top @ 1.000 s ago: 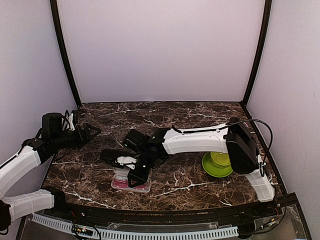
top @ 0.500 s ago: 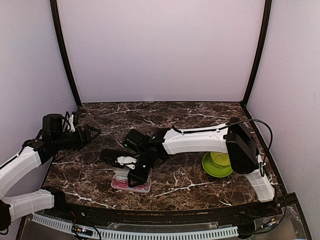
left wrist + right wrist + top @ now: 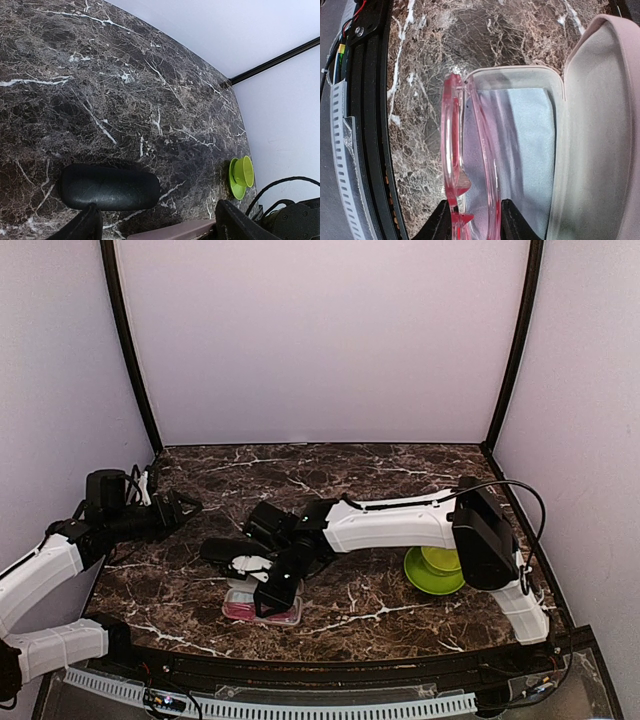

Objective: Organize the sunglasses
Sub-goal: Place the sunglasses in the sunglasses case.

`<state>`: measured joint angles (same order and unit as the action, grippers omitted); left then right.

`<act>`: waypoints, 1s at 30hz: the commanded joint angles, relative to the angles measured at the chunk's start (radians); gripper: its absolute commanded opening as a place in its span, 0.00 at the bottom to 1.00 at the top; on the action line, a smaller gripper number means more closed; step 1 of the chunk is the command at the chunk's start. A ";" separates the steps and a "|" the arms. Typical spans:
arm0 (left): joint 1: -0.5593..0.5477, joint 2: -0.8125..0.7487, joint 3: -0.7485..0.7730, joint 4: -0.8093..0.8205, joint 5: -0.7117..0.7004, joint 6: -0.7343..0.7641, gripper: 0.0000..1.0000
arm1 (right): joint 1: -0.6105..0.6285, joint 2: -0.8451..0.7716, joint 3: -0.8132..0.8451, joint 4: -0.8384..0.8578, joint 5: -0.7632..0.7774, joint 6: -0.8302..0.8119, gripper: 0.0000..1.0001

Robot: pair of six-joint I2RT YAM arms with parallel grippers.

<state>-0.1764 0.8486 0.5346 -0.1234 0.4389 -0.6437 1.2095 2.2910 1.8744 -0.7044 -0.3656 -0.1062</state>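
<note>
Two fingers of your right claw pinch the pink sunglasses firmly, over the open pink case and the blue cloth inside it. Your left claw hangs spread and empty, left of that case, near the black case.

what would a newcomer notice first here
The right gripper holding pink sunglasses over an open pink case with a blue cloth inside, at the front. Then the bright green cup on the right and a closed black case left of centre.
</note>
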 commanded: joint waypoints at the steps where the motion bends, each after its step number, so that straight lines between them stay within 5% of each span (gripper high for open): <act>1: 0.006 -0.017 -0.013 0.027 0.020 -0.008 0.80 | 0.022 -0.005 -0.020 0.013 0.012 0.025 0.34; 17: 0.006 -0.017 -0.027 0.041 0.032 -0.022 0.80 | 0.017 -0.064 -0.102 0.095 -0.004 0.066 0.28; 30: 0.005 -0.013 -0.027 0.057 0.047 -0.038 0.80 | 0.016 -0.085 -0.124 0.109 0.067 0.100 0.44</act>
<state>-0.1764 0.8486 0.5205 -0.0944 0.4683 -0.6750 1.2133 2.2326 1.7626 -0.5941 -0.3244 -0.0277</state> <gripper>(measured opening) 0.800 0.437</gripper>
